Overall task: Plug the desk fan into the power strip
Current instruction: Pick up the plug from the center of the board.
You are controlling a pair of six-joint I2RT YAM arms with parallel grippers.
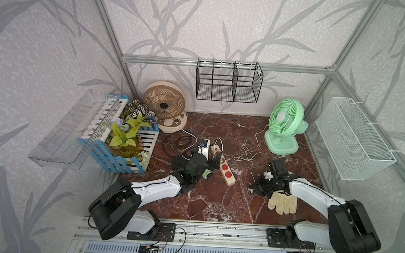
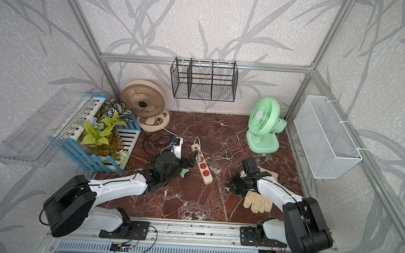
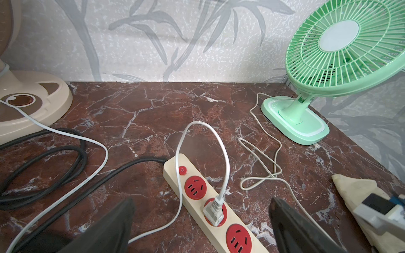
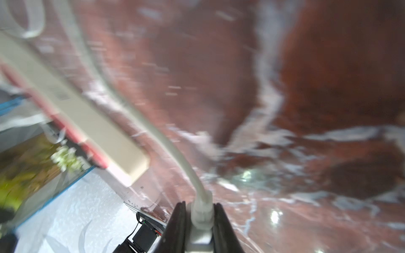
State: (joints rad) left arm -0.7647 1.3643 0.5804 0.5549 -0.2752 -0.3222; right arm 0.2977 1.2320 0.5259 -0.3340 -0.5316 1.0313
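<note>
My red-brown marble tabletop (image 1: pixel 216 205) carries a beige fan (image 1: pixel 170 124) and a green fan (image 1: pixel 281 146) at the back, the power strip (image 1: pixel 225 168) mid-table. A planter box (image 1: pixel 132 151) stands at my left, a glove (image 1: pixel 282 204) at my right.

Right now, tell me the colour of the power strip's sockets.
Red sockets, clearest in the left wrist view.

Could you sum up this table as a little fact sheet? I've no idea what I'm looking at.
Surface: red-brown marbled tabletop
Strip: long cream power strip with four round red sockets, mid-table
Socket in use: second from the red button, holding a white plug
Fans: round beige fan and green plastic fan, at the back
Left hand: open, near the strip
Right hand: shut on a second white plug
</note>
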